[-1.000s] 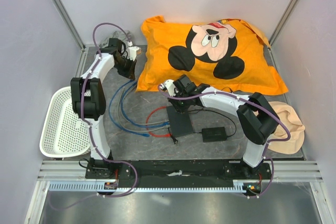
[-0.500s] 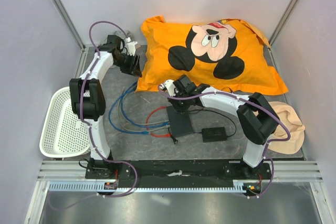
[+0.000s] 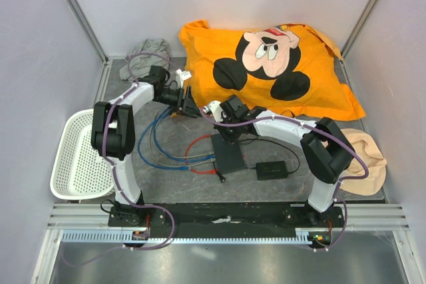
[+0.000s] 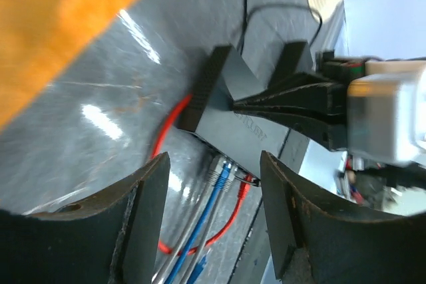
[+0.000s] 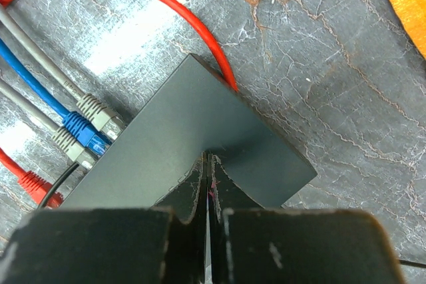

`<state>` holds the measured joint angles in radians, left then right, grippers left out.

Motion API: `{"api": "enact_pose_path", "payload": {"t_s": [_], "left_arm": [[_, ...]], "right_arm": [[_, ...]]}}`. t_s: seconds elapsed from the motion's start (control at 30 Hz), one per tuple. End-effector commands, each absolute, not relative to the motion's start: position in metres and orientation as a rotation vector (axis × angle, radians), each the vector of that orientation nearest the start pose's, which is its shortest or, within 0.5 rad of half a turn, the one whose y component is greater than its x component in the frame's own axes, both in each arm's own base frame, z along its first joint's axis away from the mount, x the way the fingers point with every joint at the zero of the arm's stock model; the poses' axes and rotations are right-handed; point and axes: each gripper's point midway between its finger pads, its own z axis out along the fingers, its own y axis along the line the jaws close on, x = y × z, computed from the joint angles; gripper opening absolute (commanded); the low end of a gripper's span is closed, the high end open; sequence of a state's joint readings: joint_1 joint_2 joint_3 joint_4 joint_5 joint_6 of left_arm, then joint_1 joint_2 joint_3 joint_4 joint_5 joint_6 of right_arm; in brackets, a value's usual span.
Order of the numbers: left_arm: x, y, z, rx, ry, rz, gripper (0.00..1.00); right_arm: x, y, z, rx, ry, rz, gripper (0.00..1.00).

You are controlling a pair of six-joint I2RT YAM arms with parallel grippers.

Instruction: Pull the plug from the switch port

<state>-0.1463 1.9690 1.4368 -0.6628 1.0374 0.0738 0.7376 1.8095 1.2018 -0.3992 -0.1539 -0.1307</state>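
The switch [image 3: 228,155] is a flat black box on the grey table, and it also shows in the left wrist view [image 4: 247,128] and the right wrist view [image 5: 200,134]. Grey and blue plugs [image 5: 85,129] and a red plug [image 5: 36,183] sit in its sockets; they also show in the left wrist view [image 4: 225,175]. My right gripper [image 5: 208,164] is shut, with its tips pressed down on the switch top [image 3: 226,135]. My left gripper [image 4: 213,191] is open and empty, above the table, up and to the left of the switch [image 3: 187,102], its jaws framing the plugs from a distance.
An orange Mickey pillow [image 3: 266,64] lies at the back. A black power brick [image 3: 273,169] sits right of the switch. Blue, grey and red cables [image 3: 166,144] loop to its left. There is a white basket [image 3: 76,157] at the left, a grey cloth [image 3: 146,58] at the back left, and a beige cloth [image 3: 365,157] at the right.
My left arm has swung from the back left corner towards the switch, uncovering the grey cloth. The right arm has not moved.
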Motion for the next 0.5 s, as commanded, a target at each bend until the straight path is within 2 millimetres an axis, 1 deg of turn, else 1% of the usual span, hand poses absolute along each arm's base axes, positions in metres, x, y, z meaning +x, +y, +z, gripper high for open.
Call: {"api": "enact_pose_path", "payload": {"t_s": [0.0, 0.07, 0.13, 0.23, 0.37, 0.47], "left_arm": [[0.330, -0.237, 0.094, 0.669, 2.409, -1.535, 0.63], [0.322, -0.240, 0.080, 0.685, 2.444, -1.513, 0.63], [0.313, -0.243, 0.071, 0.687, 2.468, -1.520, 0.62], [0.307, -0.243, 0.059, 0.695, 2.489, -1.512, 0.61], [0.296, -0.241, 0.049, 0.694, 2.513, -1.531, 0.59], [0.280, -0.244, 0.044, 0.715, 2.524, -1.576, 0.58]], "right_arm": [[0.271, 0.224, -0.006, -1.205, 2.580, 0.113, 0.00], [0.269, 0.221, -0.005, -1.206, 2.578, 0.113, 0.00], [0.266, 0.220, -0.004, -1.217, 2.574, 0.111, 0.00], [0.262, 0.215, -0.002, -1.234, 2.569, 0.108, 0.00], [0.259, 0.227, 0.015, -1.242, 2.536, 0.207, 0.00], [0.257, 0.228, 0.020, -1.255, 2.522, 0.221, 0.00]]}}
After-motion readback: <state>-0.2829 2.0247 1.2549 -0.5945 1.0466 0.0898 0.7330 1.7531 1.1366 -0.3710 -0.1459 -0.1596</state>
